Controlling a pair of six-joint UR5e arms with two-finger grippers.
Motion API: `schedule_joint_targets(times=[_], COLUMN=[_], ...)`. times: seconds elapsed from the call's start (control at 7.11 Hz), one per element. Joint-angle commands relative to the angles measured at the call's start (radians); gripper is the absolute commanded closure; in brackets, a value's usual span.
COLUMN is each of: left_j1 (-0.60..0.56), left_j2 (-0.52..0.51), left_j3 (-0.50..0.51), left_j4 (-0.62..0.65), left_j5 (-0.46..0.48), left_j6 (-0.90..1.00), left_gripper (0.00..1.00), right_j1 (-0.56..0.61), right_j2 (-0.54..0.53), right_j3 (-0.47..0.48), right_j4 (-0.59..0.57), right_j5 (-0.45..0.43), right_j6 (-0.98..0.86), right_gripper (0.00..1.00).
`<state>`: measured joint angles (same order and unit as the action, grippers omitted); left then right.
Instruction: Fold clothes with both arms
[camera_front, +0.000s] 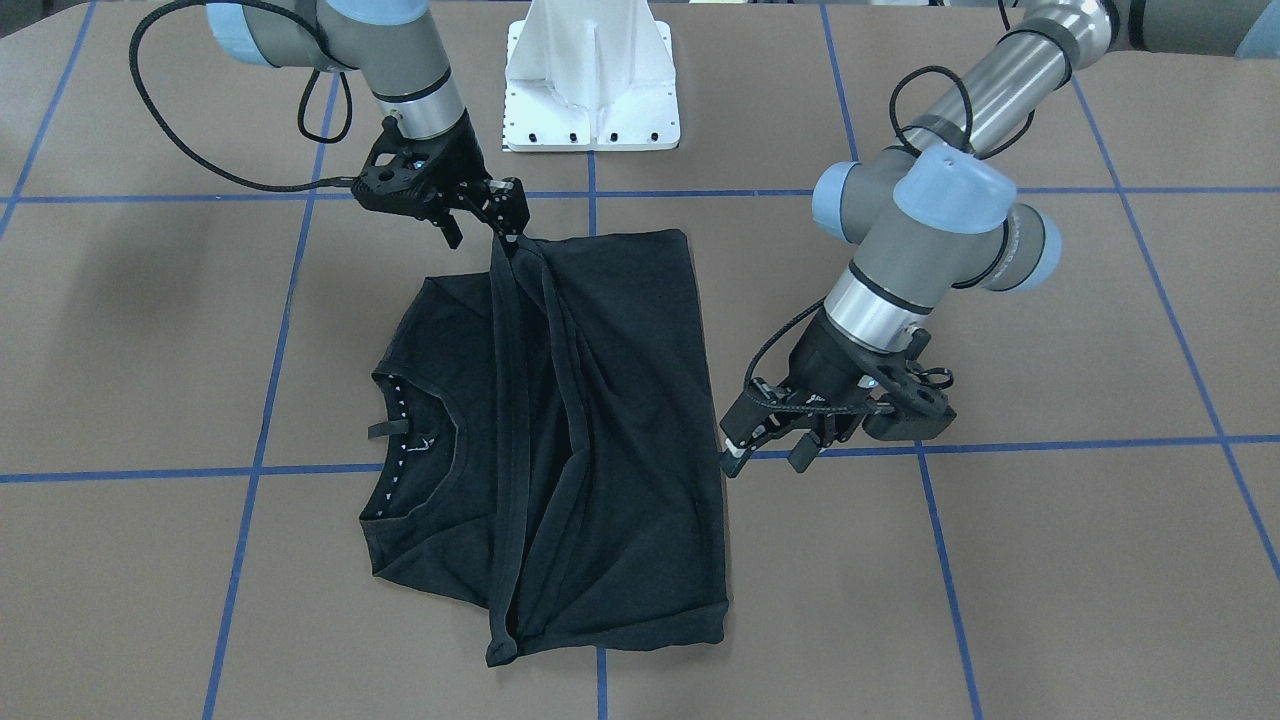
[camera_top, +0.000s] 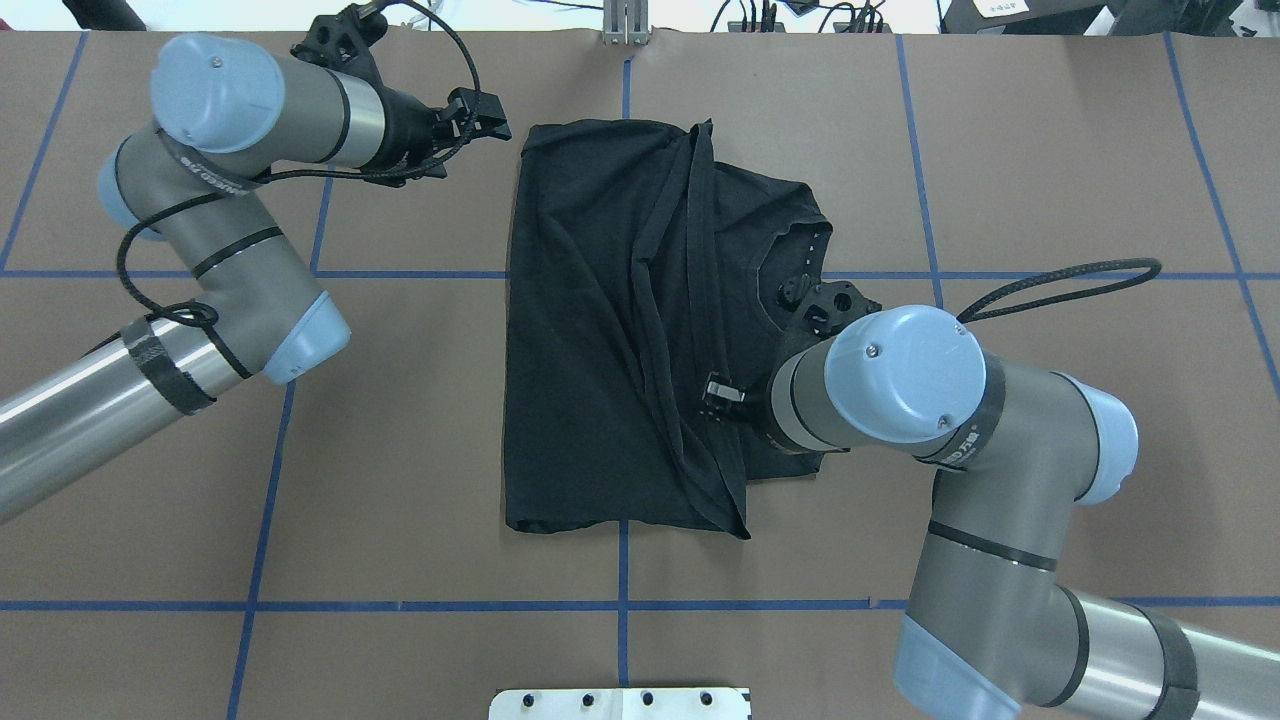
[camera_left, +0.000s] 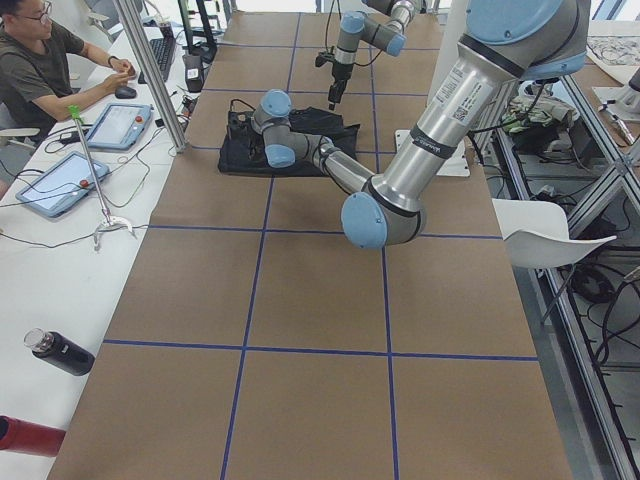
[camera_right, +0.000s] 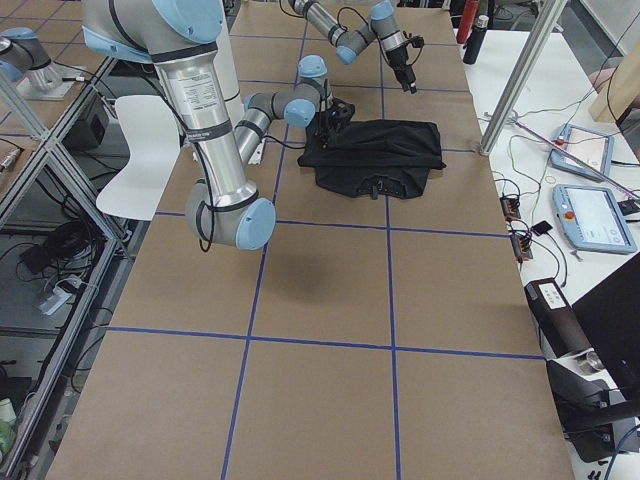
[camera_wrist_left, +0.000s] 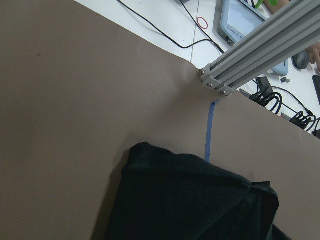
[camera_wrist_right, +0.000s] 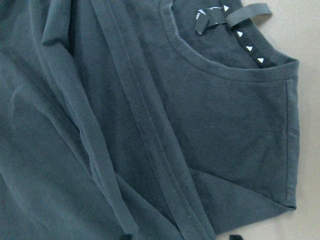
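Observation:
The black T-shirt (camera_front: 600, 400) (camera_top: 590, 350) lies on the table with one side folded over the middle, so a double hem strip (camera_wrist_right: 150, 150) runs along the fold. Its white-dotted collar (camera_front: 400, 420) (camera_wrist_right: 240, 55) shows on my right side. No print shows. My right gripper (camera_front: 482, 235) (camera_top: 722, 395) hovers open over the fold near the shirt's corner closest to the base, holding nothing. My left gripper (camera_front: 768, 458) (camera_top: 480, 108) stands open just off the shirt's far left corner (camera_wrist_left: 142, 150), clear of the cloth.
The white pedestal base (camera_front: 590, 90) stands behind the shirt. An aluminium post (camera_wrist_left: 250, 55) rises at the table's far edge. A person (camera_left: 40, 70) sits at a side bench with tablets (camera_left: 60, 180) and bottles (camera_left: 60, 352). Blue tape lines cross the brown table (camera_front: 1050, 560).

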<state>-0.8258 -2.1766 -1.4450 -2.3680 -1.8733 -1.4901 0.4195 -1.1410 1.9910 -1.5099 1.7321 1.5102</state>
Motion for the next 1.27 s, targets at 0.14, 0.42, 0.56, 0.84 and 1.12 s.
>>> schedule_joint_targets(times=[0.14,0.42,0.56,0.84,1.12], left_j1=[-0.024,-0.026,-0.024,-0.024,-0.024], left_j2=[0.104,0.118,0.156,0.198,0.205], left_j3=[-0.109,-0.141,-0.203,-0.238,-0.238], left_j4=[0.015,0.117,0.174,0.177,0.179], left_j5=[-0.012,-0.015,-0.017,-0.015,-0.015], left_j6=[0.077,0.076,0.076,0.065,0.06], left_gripper=[0.01,0.01,0.01,0.01,0.01], right_j1=[-0.087,-0.143,-0.174,-0.211,-0.212], right_j2=[0.004,0.009,0.001,0.007,0.012], right_j3=[0.017,0.005,0.005,-0.035,-0.044], right_j4=[-0.111,-0.118,-0.124,-0.13,-0.128], right_j5=[-0.117,-0.144,-0.167,-0.213,-0.23], right_j6=[-0.611,-0.683,-0.741,-0.771,-0.8], right_gripper=[0.33,0.31,0.31,0.34,0.43])
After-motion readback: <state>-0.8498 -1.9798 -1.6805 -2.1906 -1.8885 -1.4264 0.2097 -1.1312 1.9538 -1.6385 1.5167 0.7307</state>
